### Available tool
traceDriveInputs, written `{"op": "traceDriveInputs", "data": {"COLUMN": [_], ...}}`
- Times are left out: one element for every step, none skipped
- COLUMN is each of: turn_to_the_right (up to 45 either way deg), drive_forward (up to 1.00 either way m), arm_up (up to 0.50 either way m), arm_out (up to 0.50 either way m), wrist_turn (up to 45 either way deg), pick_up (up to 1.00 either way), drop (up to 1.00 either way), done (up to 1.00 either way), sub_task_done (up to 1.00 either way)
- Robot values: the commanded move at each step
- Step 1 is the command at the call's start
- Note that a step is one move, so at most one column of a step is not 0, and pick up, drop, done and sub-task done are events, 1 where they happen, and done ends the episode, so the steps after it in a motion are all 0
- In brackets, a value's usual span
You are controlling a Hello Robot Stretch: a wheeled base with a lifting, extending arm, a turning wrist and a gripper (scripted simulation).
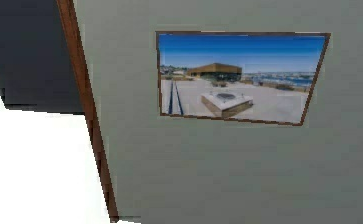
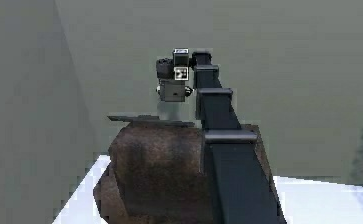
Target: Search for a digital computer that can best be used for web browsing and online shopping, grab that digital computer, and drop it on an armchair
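In the arm side view the dark arm bar (image 2: 229, 150) rises from the bottom edge, with two small white marked squares (image 2: 180, 62) at its far end. The gripper (image 2: 172, 88) sits just left of them, against a grey wall. Right below it a pale grey patch (image 2: 175, 108) meets a thin dark flat edge (image 2: 139, 118). That edge tops a bulky brown upholstered shape, which looks like an armchair (image 2: 154, 165). I cannot tell whether the gripper holds anything.
In the forward view a grey wall (image 1: 239, 170) stands close ahead, with a framed picture (image 1: 239, 78) of a building and a terrace. A brown wooden edge (image 1: 89, 110) runs down its left side, with white floor (image 1: 34, 170) beyond. Pale floor (image 2: 319, 200) surrounds the brown shape.
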Motion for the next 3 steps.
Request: {"op": "traceDriveInputs", "data": {"turn_to_the_right": [0.0,0.0,0.0], "drive_forward": [0.0,0.0,0.0], "arm_up": [-0.12,0.0,0.1], "arm_out": [0.0,0.0,0.0], "wrist_turn": [0.0,0.0,0.0], "pick_up": [0.0,1.0,0.0], "drop": [0.0,0.0,0.0], "done": [0.0,0.0,0.0], "sub_task_done": [0.0,0.0,0.0]}}
